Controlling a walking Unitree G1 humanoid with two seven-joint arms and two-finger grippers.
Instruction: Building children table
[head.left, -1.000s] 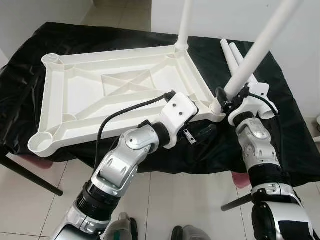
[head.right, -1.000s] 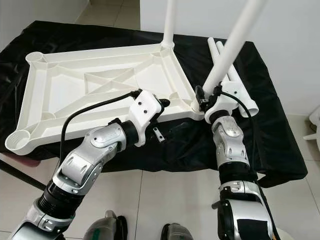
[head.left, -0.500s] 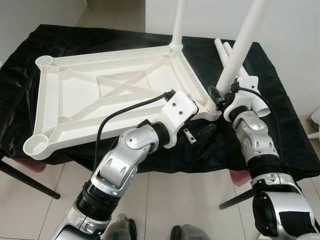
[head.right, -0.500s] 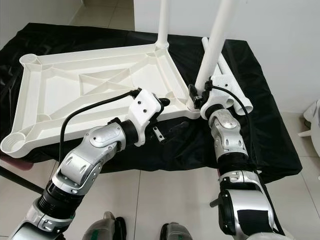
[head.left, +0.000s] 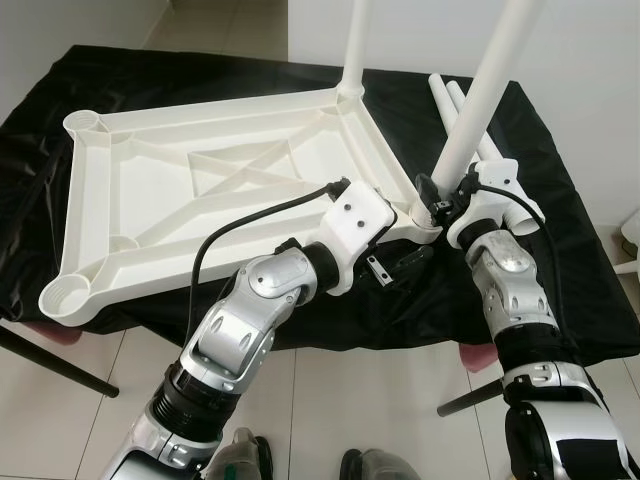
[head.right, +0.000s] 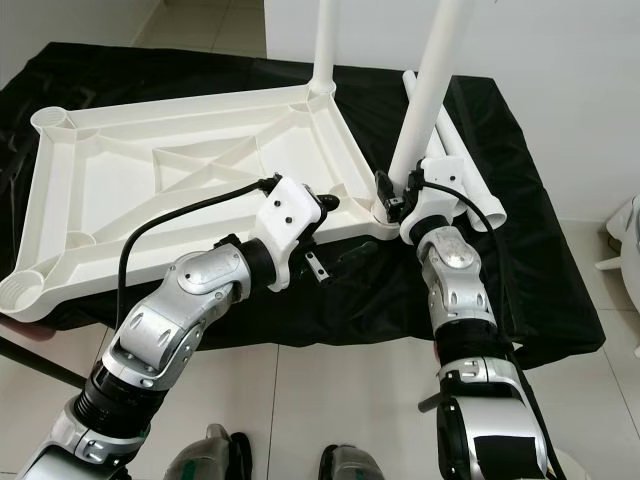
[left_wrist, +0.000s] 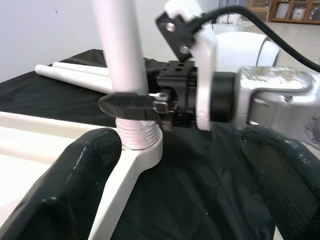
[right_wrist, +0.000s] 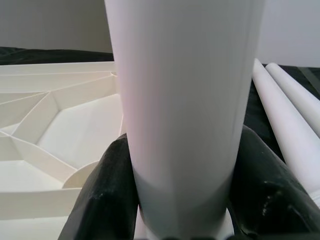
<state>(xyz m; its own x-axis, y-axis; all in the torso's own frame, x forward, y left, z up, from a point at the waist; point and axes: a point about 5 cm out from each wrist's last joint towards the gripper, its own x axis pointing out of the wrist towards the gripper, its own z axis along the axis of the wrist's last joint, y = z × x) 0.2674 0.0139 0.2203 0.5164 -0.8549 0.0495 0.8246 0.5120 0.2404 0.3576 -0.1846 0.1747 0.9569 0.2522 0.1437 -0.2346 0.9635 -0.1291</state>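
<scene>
On the black-draped counter (head.left: 560, 230) you had the tabletop (head.left: 230, 200) lying underside up, with one leg (head.left: 356, 40) standing in its far right corner socket. Your right gripper (head.left: 437, 200) held a second leg (head.left: 487, 90) at its base, fingers clamped around the tube, seated over the near right corner socket (left_wrist: 142, 150).

Change noted: a second before, this leg leaned well over to the right; half a second before, it had come close to upright; at this moment it stood near vertical and roughly in line with the fitted leg. The left wrist view showed its threaded end (left_wrist: 134, 134) entered in the socket, with several thread rings exposed above the rim. I judge the leg aligned but not fully driven home.

Your left gripper (head.left: 400, 268) sat just beside the near right corner, on the counter's near side, fingers (left_wrist: 75, 185) spread apart and gripping nothing. It appeared placed to steady the tabletop, though it was not touching it as far as could be seen.

Two spare legs (head.left: 455, 100) lay on the counter behind the right gripper. The two left sockets (head.left: 68, 292) were unfilled.

Assessment: you were on the second of four legs. Next step likely calls for turning the leg down its threads; cross-threading is the risk if it tilts.
</scene>
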